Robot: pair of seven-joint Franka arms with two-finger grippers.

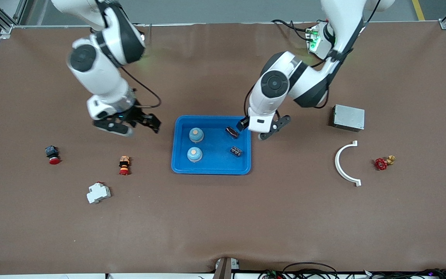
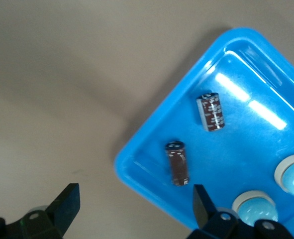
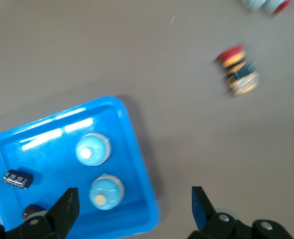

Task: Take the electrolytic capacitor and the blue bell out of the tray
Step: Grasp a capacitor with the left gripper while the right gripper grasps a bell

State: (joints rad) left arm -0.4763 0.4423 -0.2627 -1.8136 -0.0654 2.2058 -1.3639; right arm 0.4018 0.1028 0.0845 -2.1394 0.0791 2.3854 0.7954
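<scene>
Right end effector [image 3: 132, 211]: two dark fingers [image 3: 64, 206] spread wide apart, nothing between them, hanging over brown surface [image 3: 176, 99] just off the tray's corner. Blue tray [image 3: 139, 164] holds two pale blue bells [image 3: 92, 149], side by side, apart, each with a cream button on top. Two dark capacitors [image 3: 17, 179] lie on their sides in the tray, apart from the bells; one partly hidden by a finger. Red-capped push button [image 3: 238, 69] lies on the surface, well apart from the tray, blurred.
</scene>
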